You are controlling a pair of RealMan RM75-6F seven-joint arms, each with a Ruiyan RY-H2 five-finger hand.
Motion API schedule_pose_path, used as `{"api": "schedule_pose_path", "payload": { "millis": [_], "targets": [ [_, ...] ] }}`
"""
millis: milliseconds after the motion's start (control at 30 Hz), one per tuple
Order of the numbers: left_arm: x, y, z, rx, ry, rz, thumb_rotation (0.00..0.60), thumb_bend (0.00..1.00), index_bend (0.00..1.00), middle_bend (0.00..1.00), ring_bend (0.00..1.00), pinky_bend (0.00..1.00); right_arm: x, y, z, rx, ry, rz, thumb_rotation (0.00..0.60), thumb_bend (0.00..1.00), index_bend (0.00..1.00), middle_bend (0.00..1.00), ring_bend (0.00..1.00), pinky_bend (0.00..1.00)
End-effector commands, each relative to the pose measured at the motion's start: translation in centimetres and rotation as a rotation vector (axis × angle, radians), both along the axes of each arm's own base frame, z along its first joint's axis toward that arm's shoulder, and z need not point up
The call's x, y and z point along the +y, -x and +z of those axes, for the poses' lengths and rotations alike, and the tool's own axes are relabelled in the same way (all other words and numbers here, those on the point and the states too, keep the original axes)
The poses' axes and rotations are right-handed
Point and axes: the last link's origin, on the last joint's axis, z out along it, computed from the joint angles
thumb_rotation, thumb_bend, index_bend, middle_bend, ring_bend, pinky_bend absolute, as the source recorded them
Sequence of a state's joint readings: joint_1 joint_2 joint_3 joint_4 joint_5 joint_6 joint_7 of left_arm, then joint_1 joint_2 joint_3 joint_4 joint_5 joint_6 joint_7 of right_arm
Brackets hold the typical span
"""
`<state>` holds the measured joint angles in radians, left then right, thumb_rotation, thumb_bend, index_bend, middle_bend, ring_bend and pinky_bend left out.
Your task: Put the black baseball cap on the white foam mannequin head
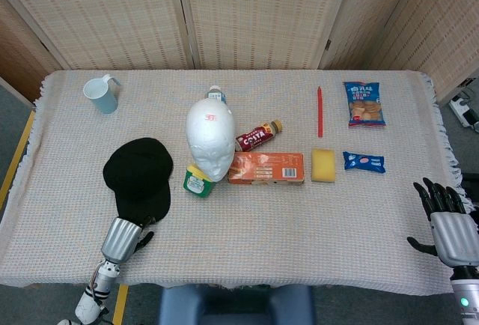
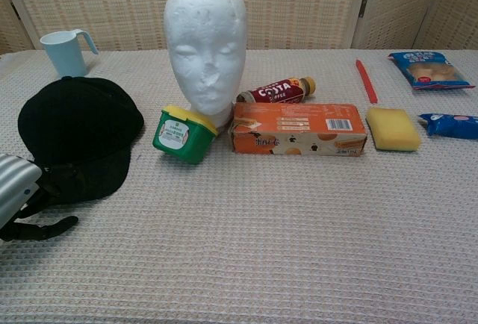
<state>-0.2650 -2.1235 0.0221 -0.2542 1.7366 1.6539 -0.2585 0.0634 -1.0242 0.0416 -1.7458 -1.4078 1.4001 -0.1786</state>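
The black baseball cap lies flat on the table, left of the white foam mannequin head, which stands upright and bare. My left hand is at the near edge of the cap's brim, its dark fingers against or under the brim; whether they grip it I cannot make out. My right hand hovers open with spread fingers at the table's front right edge, far from the cap.
A green tub with a yellow lid, an orange box and a Costa bottle crowd the mannequin's base. A blue cup stands at the back left. A yellow sponge, red pen and snack packets lie to the right.
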Motion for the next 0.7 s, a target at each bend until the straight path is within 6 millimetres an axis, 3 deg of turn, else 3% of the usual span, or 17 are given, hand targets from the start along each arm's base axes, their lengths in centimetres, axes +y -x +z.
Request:
{"api": "schedule_pose_path", "payload": {
  "millis": [33,700],
  "targets": [
    [0.4,-0.2,-0.5,0.019,0.004,0.002,0.600,0.28,0.51,1.00,1.00,1.00,0.0,0.0,0.0,-0.001,0.000,0.000,0.600,0.06,0.00,0.00,0.00,0.00],
    [2.5,0.7,0.4,0.095,-0.046,0.048,0.600,0.33,0.50,1.00,1.00,1.00,0.0,0.0,0.2,-0.003,-0.008,-0.012,0.600,0.06,0.00,0.00,0.00,0.00]
  ]
}}
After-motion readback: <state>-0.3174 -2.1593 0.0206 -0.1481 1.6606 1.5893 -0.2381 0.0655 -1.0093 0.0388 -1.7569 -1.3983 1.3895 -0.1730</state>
